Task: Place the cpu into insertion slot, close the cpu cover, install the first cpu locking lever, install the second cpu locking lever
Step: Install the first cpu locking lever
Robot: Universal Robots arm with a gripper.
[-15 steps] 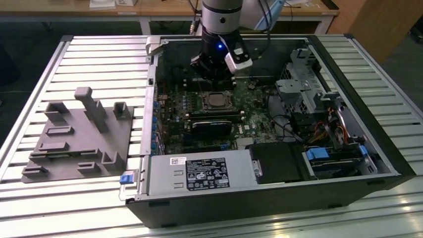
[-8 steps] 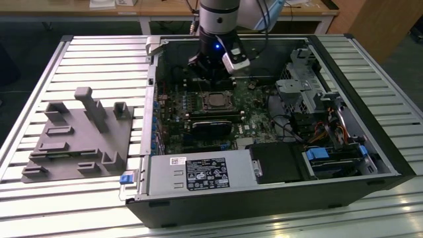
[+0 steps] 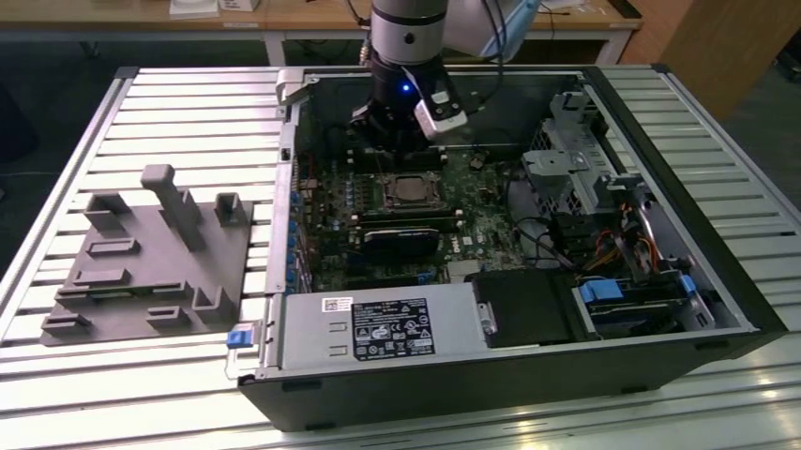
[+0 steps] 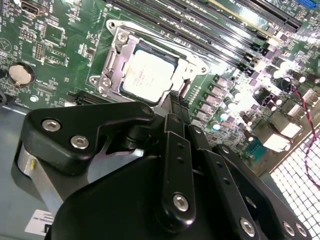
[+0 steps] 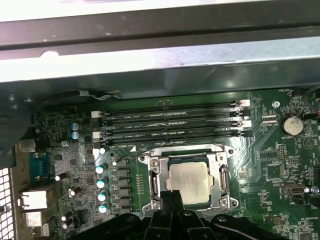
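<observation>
The cpu lies in the motherboard socket, its silver top facing up in both wrist views. The cpu cover lies flat around the chip as a metal frame. A thin wire locking lever runs along the socket edge beside the memory slots. My gripper hangs just over the socket's far edge in the exterior view. Its black fingers are pressed together, tips at the socket's rim, with nothing between them.
The open computer case surrounds the board. Memory slots run beside the socket. A black block, a power supply and a drive cage stand nearby. A grey fixture sits on the table at the exterior view's left.
</observation>
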